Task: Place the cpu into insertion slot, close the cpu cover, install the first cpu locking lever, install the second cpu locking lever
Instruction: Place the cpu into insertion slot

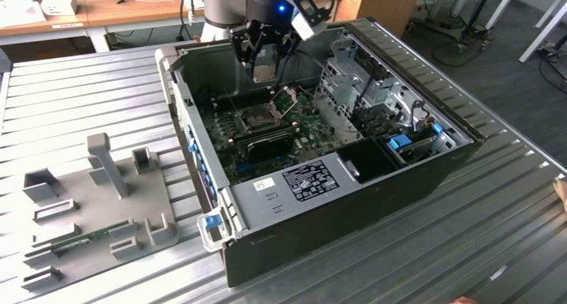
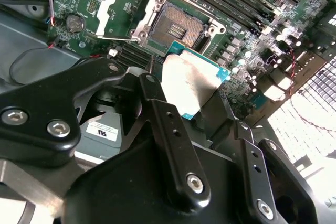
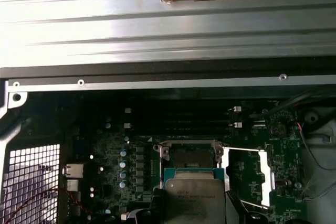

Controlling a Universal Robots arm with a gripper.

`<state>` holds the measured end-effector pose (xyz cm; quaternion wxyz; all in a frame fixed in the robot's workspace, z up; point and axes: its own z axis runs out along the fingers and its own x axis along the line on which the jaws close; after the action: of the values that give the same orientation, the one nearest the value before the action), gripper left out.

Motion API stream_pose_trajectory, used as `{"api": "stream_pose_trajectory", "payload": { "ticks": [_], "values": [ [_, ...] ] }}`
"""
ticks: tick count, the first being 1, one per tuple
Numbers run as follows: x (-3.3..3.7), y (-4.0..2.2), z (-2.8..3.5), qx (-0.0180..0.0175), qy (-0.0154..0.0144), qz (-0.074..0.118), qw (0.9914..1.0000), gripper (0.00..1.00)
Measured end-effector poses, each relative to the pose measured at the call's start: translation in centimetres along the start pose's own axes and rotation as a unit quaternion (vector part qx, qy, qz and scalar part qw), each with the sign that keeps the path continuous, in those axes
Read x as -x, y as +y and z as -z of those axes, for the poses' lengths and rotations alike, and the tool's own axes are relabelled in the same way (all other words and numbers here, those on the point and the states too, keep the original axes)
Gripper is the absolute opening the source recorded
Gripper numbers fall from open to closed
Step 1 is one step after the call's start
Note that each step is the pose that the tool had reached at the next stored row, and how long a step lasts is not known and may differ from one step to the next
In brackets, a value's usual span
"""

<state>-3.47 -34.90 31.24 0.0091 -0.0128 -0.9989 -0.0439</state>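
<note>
Grey sheet metal forms the open computer case (image 1: 354,204), lying on its side on a ribbed metal table (image 1: 80,98). Inside it, the green circuit board (image 1: 265,145) faces up. The gripper (image 1: 263,75) hangs over the board, above the socket area, with the arm reaching down from the far side of the case.

In the second wrist view the cpu cover (image 2: 123,9) is swung open, lying back beside the insertion slot (image 2: 178,27). The slot's dark recess is bare inside its silver rim.

The gripper (image 2: 191,98) is clenched on the cpu (image 2: 191,80), with one black finger on each of two opposite edges. The chip is in the air, near the slot but not yet in it.

The chip looks light, stiff and thin. Its smooth metal top would probably be slippery, and its underside is likely delicate, as is the socket. The bare edges therefore look like the right place to hold it.

In the first wrist view the cpu (image 3: 195,198) lies flat, its metal top turned away from the board. Being square, it has no real long axis. Its sides run roughly parallel to the rim of the insertion slot (image 3: 190,156).
</note>
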Motion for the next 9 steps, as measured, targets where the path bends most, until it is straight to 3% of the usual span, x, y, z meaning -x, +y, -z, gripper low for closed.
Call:
{"api": "stream_pose_trajectory", "payload": {
  "ticks": [9],
  "values": [
    [-0.01,-0.14,-1.41,0.0001,0.0,0.0,1.0,0.54]
  ]
}}
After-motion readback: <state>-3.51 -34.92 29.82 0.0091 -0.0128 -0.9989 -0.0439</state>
